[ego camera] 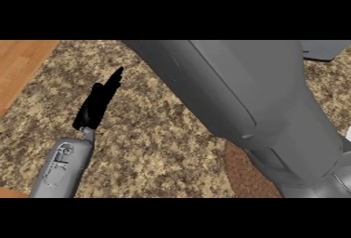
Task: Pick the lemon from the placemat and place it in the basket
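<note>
My left hand (99, 100) shows edge-on at the left over the speckled counter (151, 139), its fingers straight and pointing up, holding nothing. My right forearm (254, 107) fills the middle and right of the head view, close to the camera, and hides what lies beneath it. The right hand itself does not show. A reddish-brown patch (238, 173), perhaps part of the placemat, peeks out beside the forearm at the lower middle. No lemon or basket shows.
A grey object (323, 49) pokes in at the top right corner, partly behind the forearm. Wood surface (21, 62) borders the counter along the upper left edge and at the lower left corner.
</note>
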You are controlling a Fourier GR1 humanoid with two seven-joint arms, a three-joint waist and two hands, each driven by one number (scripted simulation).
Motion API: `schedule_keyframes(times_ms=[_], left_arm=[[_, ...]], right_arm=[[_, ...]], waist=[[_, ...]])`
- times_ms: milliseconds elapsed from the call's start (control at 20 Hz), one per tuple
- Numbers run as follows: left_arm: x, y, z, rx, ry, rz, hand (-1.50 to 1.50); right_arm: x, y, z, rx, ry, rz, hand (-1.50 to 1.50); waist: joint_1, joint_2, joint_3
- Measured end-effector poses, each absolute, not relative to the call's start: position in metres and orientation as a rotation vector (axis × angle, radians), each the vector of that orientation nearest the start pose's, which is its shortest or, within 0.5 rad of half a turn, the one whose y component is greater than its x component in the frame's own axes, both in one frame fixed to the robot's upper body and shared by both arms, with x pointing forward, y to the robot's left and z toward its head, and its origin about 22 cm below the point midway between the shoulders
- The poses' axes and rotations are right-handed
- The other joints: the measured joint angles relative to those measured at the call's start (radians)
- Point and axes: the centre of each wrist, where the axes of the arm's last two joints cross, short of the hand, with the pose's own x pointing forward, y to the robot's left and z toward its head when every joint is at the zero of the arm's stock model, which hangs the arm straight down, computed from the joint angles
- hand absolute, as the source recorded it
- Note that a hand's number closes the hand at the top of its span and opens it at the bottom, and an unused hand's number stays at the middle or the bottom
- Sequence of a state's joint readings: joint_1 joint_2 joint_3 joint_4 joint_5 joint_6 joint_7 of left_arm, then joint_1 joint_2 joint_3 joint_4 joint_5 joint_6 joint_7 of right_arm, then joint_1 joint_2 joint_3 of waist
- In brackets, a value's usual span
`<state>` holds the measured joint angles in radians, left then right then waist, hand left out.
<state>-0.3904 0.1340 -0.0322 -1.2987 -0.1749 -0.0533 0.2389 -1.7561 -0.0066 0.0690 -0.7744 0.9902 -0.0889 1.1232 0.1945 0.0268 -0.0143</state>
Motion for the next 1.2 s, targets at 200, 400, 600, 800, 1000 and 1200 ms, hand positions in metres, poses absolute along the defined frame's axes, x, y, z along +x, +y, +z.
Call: schedule_keyframes(times_ms=[200, 400, 600, 800, 1000, 1200], left_arm=[[0.331, 0.222, 0.042, 0.177, -1.405, -0.366, 0.0], [0.329, 0.23, 0.04, 0.192, -1.398, -0.341, 0.0], [0.325, 0.235, 0.039, 0.202, -1.394, -0.317, 0.0], [0.322, 0.243, 0.036, 0.213, -1.388, -0.292, 0.0], [0.316, 0.248, 0.029, 0.223, -1.384, -0.277, 0.0], [0.313, 0.253, 0.032, 0.233, -1.386, -0.262, 0.0]], right_arm=[[0.365, 0.054, 0.405, -1.288, -1.46, 0.436, 1.5], [0.374, 0.057, 0.409, -1.362, -1.347, 0.493, 1.5], [0.384, 0.051, 0.411, -1.409, -1.241, 0.53, 1.5], [0.392, 0.043, 0.413, -1.426, -1.178, 0.544, 1.5], [0.399, 0.037, 0.409, -1.409, -1.151, 0.565, 1.5], [0.407, 0.031, 0.401, -1.368, -1.143, 0.586, 1.5]], waist=[[-0.032, -0.002, 0.0], [-0.059, -0.005, 0.002], [-0.079, -0.005, 0.004], [-0.103, -0.006, 0.007], [-0.118, -0.007, 0.009], [-0.131, -0.01, 0.01]])
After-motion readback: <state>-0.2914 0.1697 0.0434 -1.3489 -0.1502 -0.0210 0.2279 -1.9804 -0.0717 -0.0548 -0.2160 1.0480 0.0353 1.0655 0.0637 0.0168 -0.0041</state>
